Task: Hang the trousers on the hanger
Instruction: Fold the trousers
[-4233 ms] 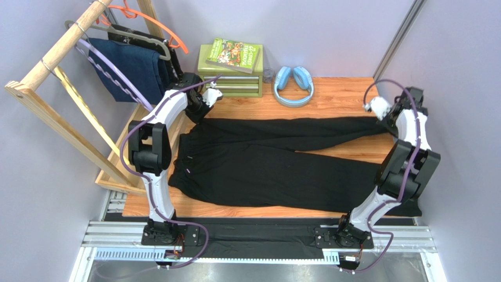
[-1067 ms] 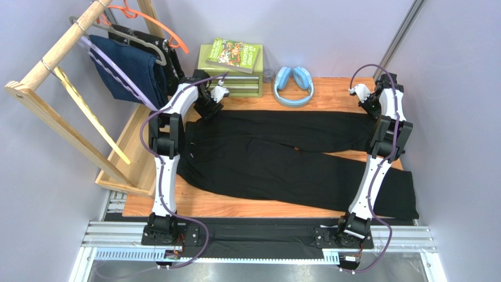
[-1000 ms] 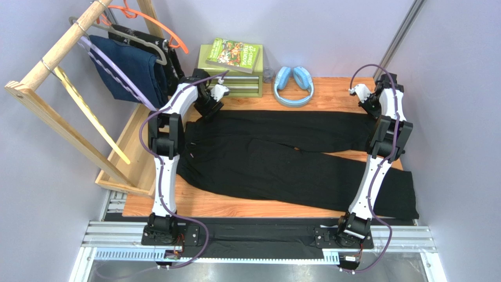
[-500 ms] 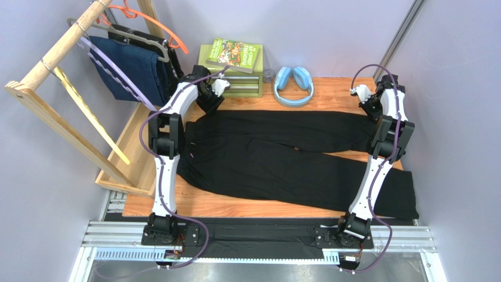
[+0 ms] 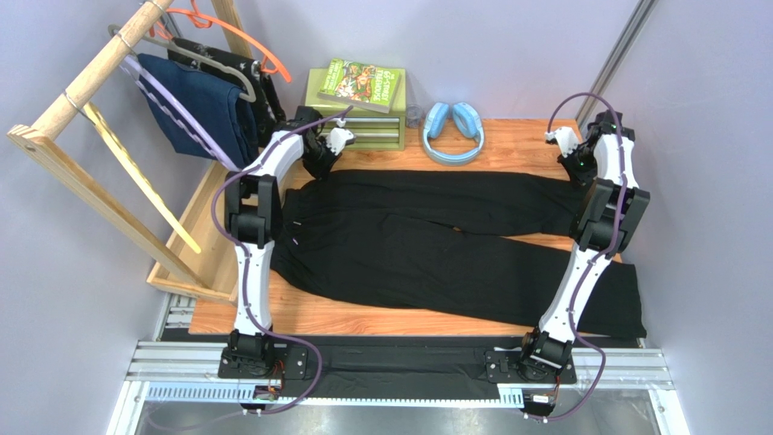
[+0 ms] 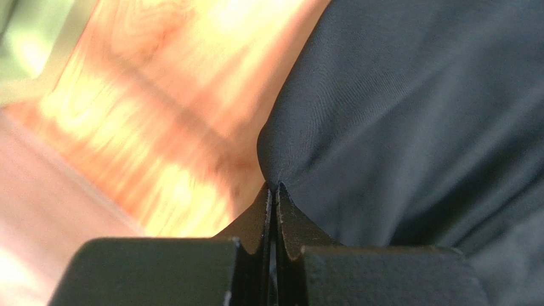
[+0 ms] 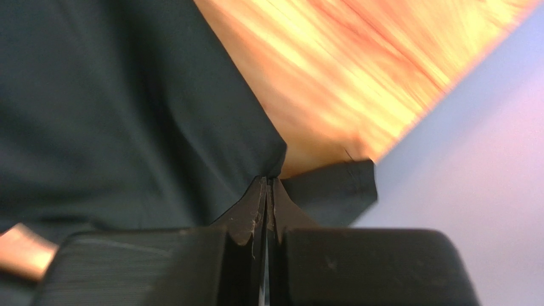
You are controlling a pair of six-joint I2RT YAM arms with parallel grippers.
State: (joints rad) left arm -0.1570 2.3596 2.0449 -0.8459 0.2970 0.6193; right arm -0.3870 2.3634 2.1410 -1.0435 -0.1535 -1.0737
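A: Cloth first: where do the trousers [image 5: 435, 245] lie?
B: Flat across the bench [image 5: 508, 145], legs running rightward, the nearer cuff reaching past the wood's right edge.
A: And the arms?
B: The left end effector [image 6: 273, 191] is closed on the far waist corner; the right end effector [image 7: 268, 185] is pinched shut on the far leg's hem.
A: And the hanger [image 5: 181, 111]?
B: On the wooden rack [image 5: 91, 77] at far left, just beside a navy garment [image 5: 213, 113], well apart from the trousers.

Matt cloth, sheened wood
The trousers [image 5: 426, 236] were matt black, fine-woven cloth; the surface [image 5: 517, 140] was smooth grained wood with a sheen; the hanger [image 5: 181, 115] was lavender plastic.
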